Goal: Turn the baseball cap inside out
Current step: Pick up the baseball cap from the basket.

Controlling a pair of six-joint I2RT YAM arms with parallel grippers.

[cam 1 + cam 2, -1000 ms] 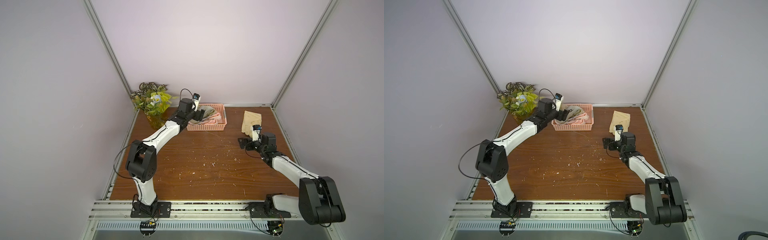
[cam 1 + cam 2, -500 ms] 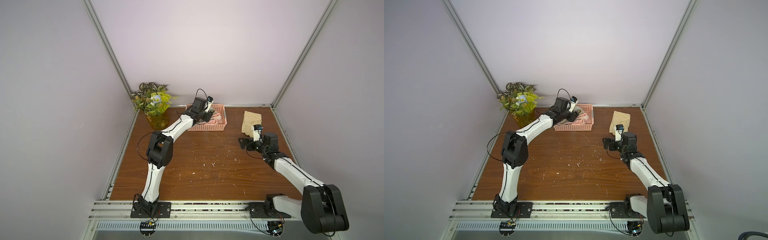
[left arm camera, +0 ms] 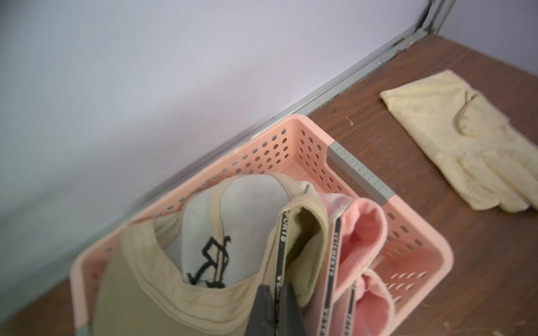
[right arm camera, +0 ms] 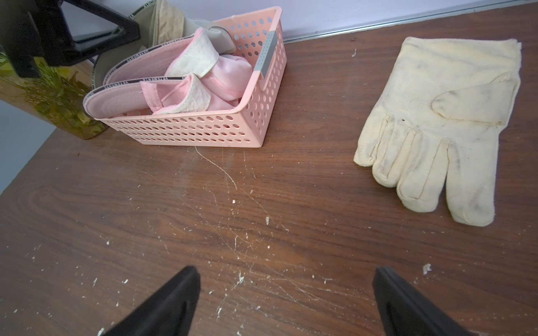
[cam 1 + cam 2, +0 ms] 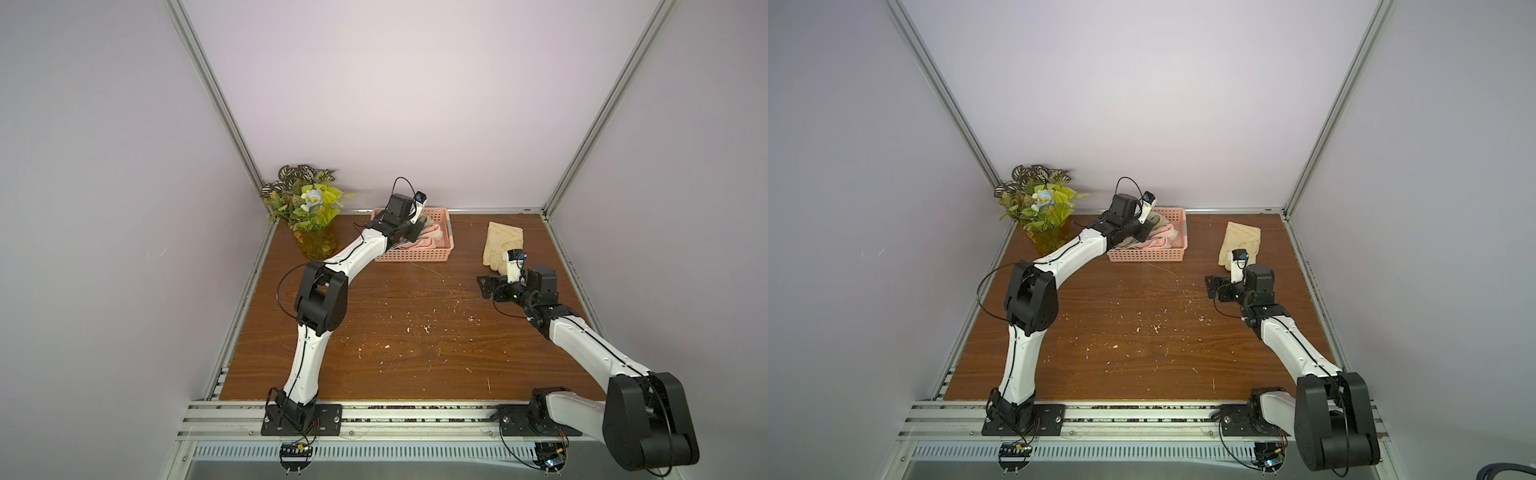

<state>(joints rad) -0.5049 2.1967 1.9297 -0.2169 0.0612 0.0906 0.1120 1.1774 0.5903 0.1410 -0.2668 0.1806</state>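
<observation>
Wooden tabletop (image 4: 262, 189): left gripper (image 3: 275, 291) was pinched shut on the taped rim of the beige baseball cap (image 3: 238, 209), which lay in the pink basket (image 3: 314, 125) by the back wall; right gripper (image 4: 286, 270) hovered wide open near a cream glove (image 4: 436, 116).

Two white-shelled arms (image 5: 307, 357) with bulky black joints (image 5: 320, 301) and looping black cables (image 5: 277, 293)
</observation>
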